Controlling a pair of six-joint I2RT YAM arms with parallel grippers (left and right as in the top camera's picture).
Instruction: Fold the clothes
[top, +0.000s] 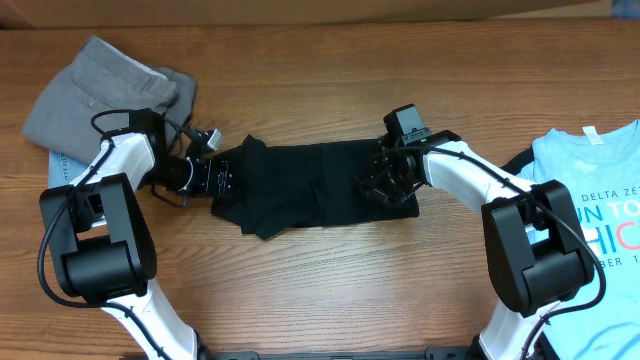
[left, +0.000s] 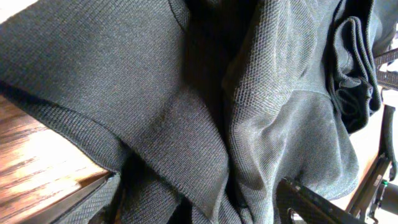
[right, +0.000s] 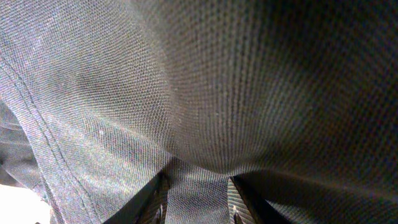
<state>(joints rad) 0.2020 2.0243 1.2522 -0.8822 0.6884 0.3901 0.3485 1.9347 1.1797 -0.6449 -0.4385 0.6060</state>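
The clothes in play are one black T-shirt (top: 310, 185), lying mid-table as a long crumpled band. At its left end sits my left gripper (top: 225, 178). In the left wrist view its jaws stand wide apart (left: 199, 208), with bunched black cloth (left: 155, 93) lying between them. My right gripper (top: 385, 185) is at the shirt's right end. The right wrist view shows it part open on a strip of the black fabric (right: 217, 93), which stretches up and fills the frame. No logo or text shows.
A grey garment (top: 100, 95) lies crumpled at the back left, with something light blue (top: 62, 165) under its near edge. A light blue printed T-shirt (top: 590, 200) is spread at the right edge. Bare wooden table (top: 320, 290) shows in front.
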